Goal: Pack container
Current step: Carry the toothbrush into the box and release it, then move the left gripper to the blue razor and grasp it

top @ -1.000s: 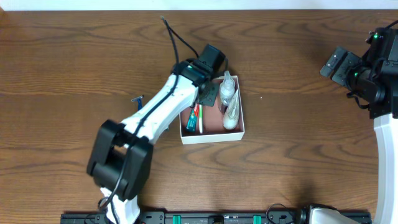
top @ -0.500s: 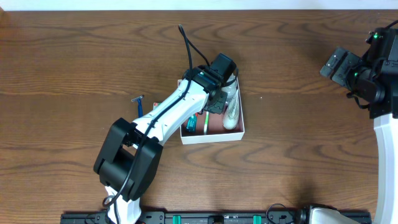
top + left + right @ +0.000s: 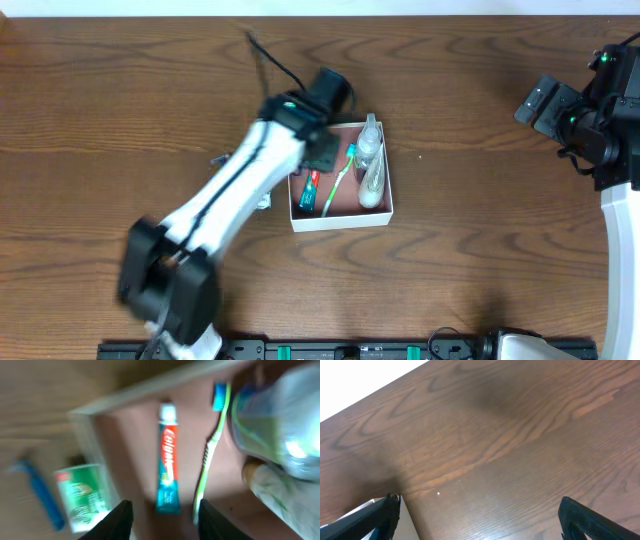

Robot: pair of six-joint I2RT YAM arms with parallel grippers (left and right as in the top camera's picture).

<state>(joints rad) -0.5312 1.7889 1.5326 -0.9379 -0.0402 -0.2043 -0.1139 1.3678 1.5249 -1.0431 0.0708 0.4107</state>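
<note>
The container (image 3: 340, 221) is a square white-walled box with a pink-brown inside, mid-table. In it lie a red-and-teal toothpaste tube (image 3: 310, 190), a green toothbrush (image 3: 340, 178) and two clear bottles (image 3: 371, 158). My left gripper (image 3: 322, 155) hovers open and empty over the box's left side. The blurred left wrist view shows its fingers (image 3: 167, 522) apart above the tube (image 3: 167, 467), with the toothbrush (image 3: 209, 462), a bottle (image 3: 270, 420) and the box wall (image 3: 125, 396). My right gripper (image 3: 550, 105) is open and empty at the far right, over bare wood (image 3: 480, 520).
A blue razor (image 3: 220, 160) lies left of the box, partly under my left arm, and also shows in the left wrist view (image 3: 42, 491). A small green-and-white packet (image 3: 263, 203) lies by the box's left wall, also in the left wrist view (image 3: 85, 495).
My left arm has swung back to the left and its gripper has drawn off the middle of the box. The green toothbrush now lies uncovered inside. The right arm has not moved.
</note>
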